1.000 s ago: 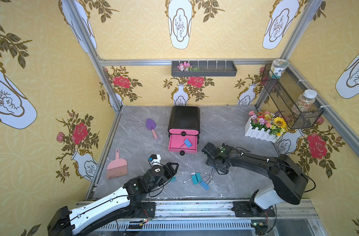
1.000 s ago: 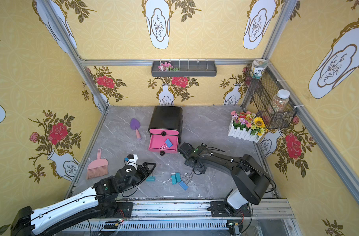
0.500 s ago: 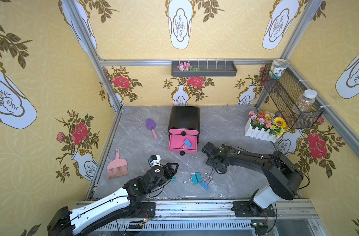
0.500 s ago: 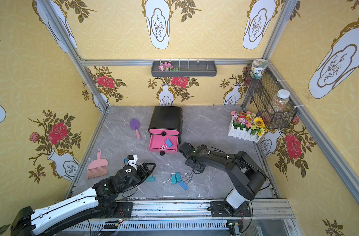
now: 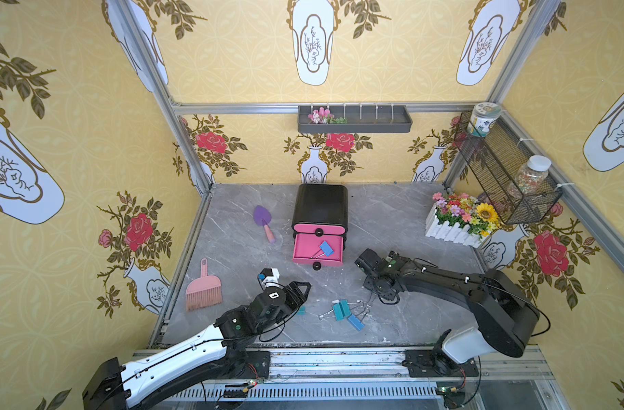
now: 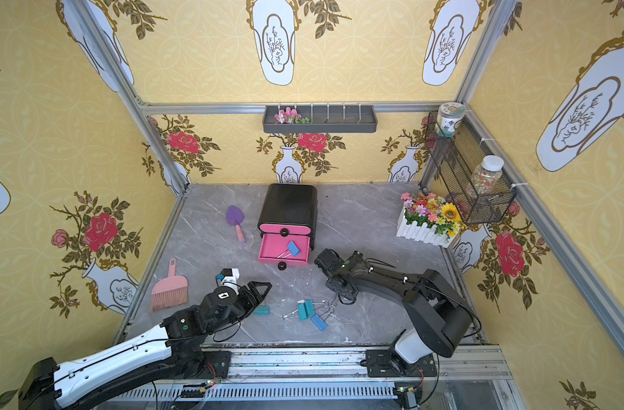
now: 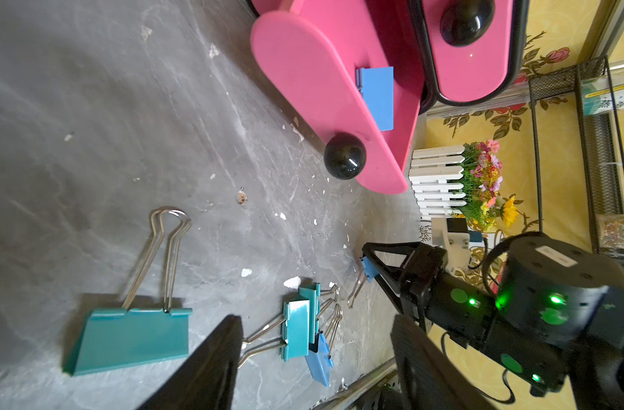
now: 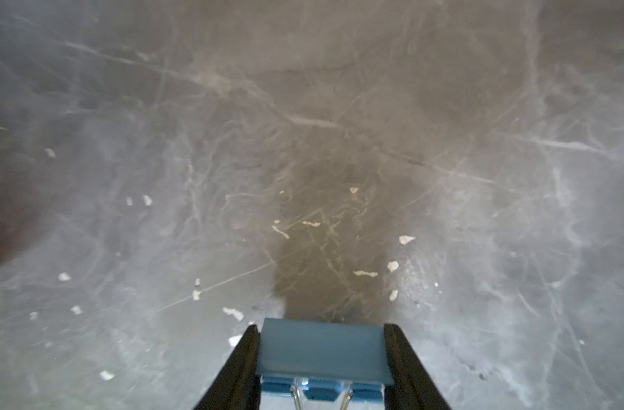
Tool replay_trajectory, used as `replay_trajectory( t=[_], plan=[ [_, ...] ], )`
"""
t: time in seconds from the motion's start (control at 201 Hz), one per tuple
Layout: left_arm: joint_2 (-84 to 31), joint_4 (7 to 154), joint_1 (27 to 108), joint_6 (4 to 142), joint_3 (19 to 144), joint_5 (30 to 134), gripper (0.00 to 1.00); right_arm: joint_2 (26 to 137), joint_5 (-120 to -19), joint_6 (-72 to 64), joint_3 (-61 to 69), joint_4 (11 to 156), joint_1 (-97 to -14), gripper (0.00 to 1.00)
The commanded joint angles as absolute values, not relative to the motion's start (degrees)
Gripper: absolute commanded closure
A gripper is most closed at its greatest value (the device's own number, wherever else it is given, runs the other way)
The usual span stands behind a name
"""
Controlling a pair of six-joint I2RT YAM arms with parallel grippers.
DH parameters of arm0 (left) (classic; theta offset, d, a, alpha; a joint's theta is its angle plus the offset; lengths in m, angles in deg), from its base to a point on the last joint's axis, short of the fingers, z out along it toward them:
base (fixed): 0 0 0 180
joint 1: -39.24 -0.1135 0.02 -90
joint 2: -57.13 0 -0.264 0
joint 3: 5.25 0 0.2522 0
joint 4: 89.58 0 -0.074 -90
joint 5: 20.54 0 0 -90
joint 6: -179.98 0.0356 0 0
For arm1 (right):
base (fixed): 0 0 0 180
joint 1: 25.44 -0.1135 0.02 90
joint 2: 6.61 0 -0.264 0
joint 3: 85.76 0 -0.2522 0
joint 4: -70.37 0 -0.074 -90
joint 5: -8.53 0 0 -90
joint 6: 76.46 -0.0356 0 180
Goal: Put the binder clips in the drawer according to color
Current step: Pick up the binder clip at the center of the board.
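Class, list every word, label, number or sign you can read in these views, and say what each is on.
"蒸": probably the first character on the jar label, in the wire basket; the rest is blurred.
White sticker on the right arm: print too small to read.
White mark on the left arm: a logo shape, no legible letters.
Nothing else readable.

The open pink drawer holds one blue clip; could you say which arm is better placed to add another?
Right: the right gripper clamps a blue binder clip near the open drawer, while the left gripper is open, empty.
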State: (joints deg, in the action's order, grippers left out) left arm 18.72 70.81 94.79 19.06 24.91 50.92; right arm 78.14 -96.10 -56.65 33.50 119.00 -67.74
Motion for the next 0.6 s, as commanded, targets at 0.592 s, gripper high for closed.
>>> replay_trajectory(
  t=[0.592],
  plan=[
    [29.8, 62.4, 94.5, 16.1, 23.0, 46.1, 0.27, 91.5, -108.3, -40.0, -11.6, 126.2, -78.1, 0.63]
  ],
)
